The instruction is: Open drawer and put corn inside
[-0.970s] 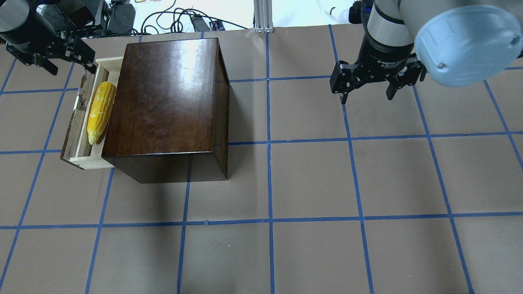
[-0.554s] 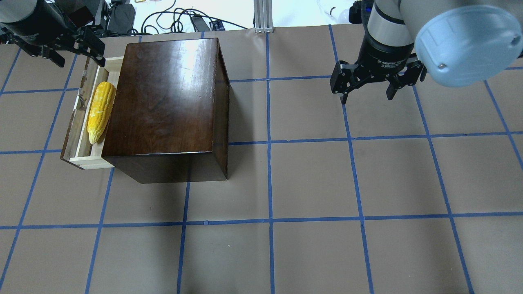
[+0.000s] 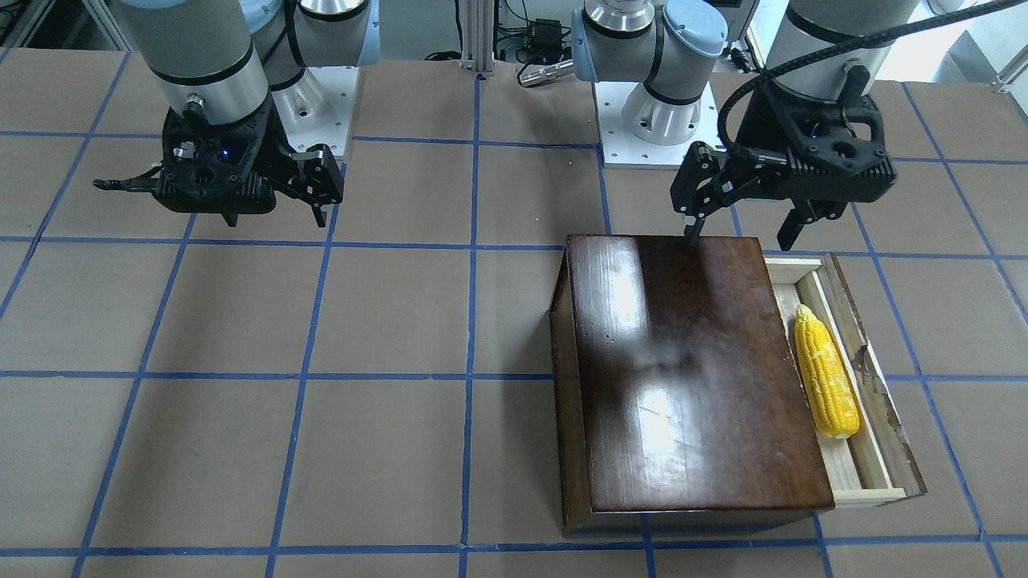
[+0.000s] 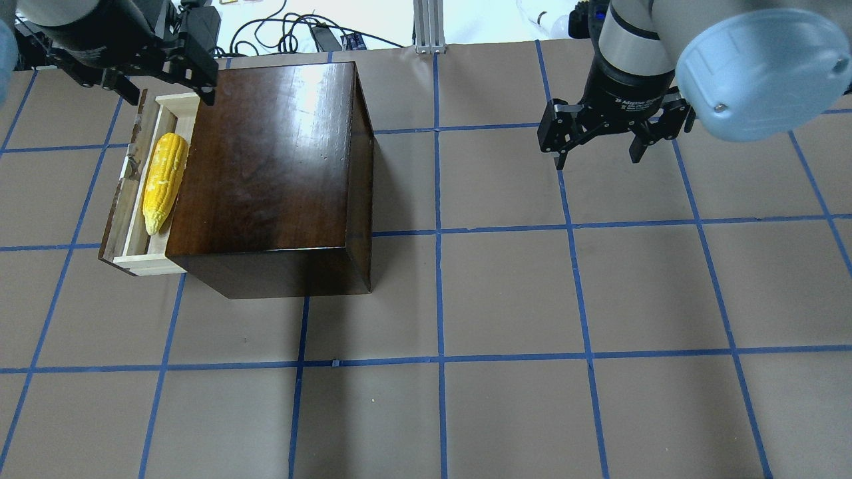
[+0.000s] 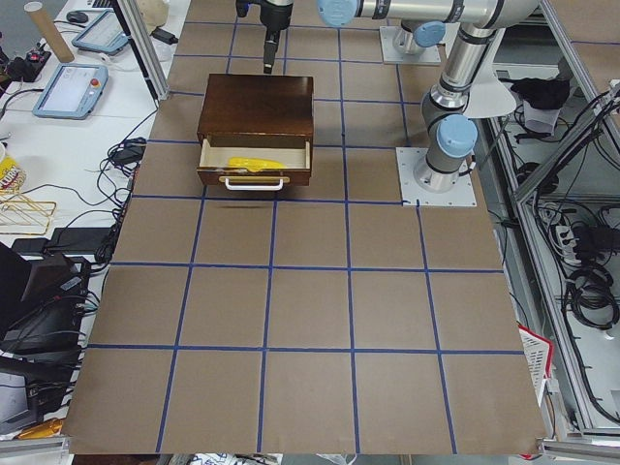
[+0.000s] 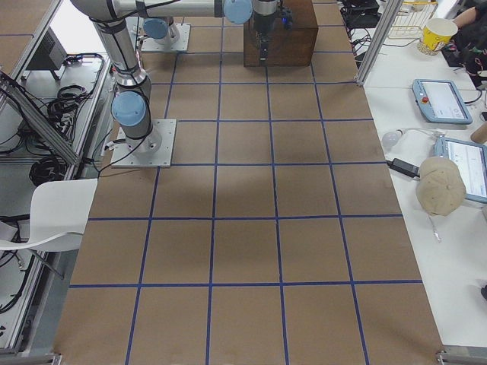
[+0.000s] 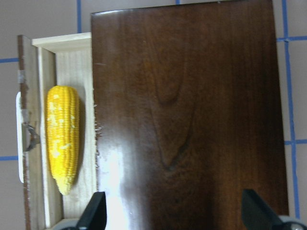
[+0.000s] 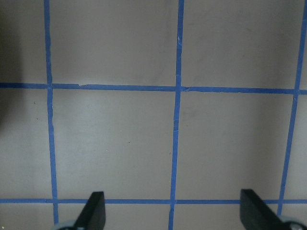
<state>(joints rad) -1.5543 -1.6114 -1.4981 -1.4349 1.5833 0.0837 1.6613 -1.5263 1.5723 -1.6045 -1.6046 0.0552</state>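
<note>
**Q:** Current step?
**A:** The corn lies lengthwise in the open drawer, so placement appears complete. The left gripper hovers above the box, at its far corner, fingers wide and empty.

**Q:** Next move?
**A:** Probably retreat only. The right gripper hangs over the table, well apart, fingers wide. Nothing obstructs the drawer.

The corn lies in the drawer — jutting from the box (robot's left side).
</note>
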